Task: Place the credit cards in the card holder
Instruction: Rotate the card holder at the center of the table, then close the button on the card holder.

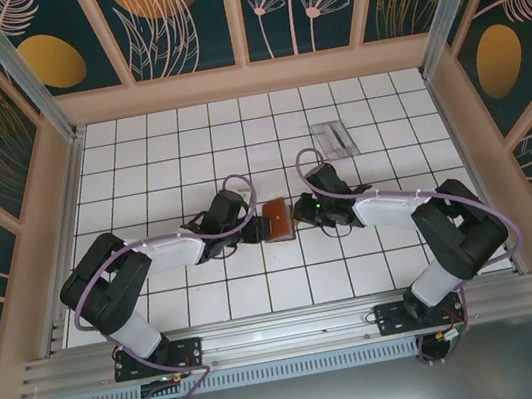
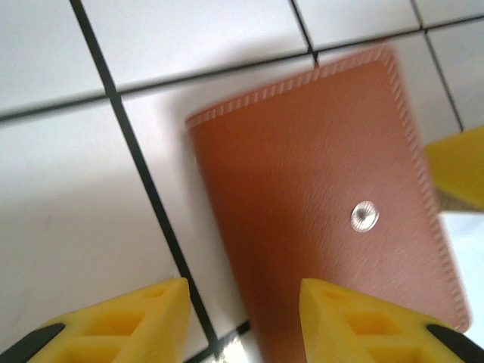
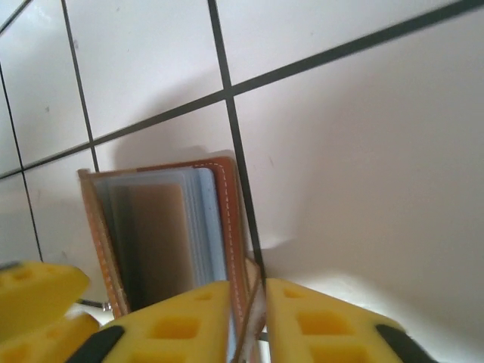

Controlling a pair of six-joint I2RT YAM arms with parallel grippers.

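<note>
Right gripper (image 3: 246,293) pinches only the edge of the wallet (image 2: 302,189), left gripper (image 2: 242,295) only part open; a slip would, I think, flip it shut.

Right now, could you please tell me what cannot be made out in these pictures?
Right wrist view: whether the pale bluish layers inside the reddish-brown leather card holder are cards or sleeves; blurred.
Left wrist view: the holder's near edge, hidden behind the left pincer.
Top view: contents of the clear plastic tray, too small.
Right wrist view: how deeply the right pincer grips, cut off at the bottom.
</note>
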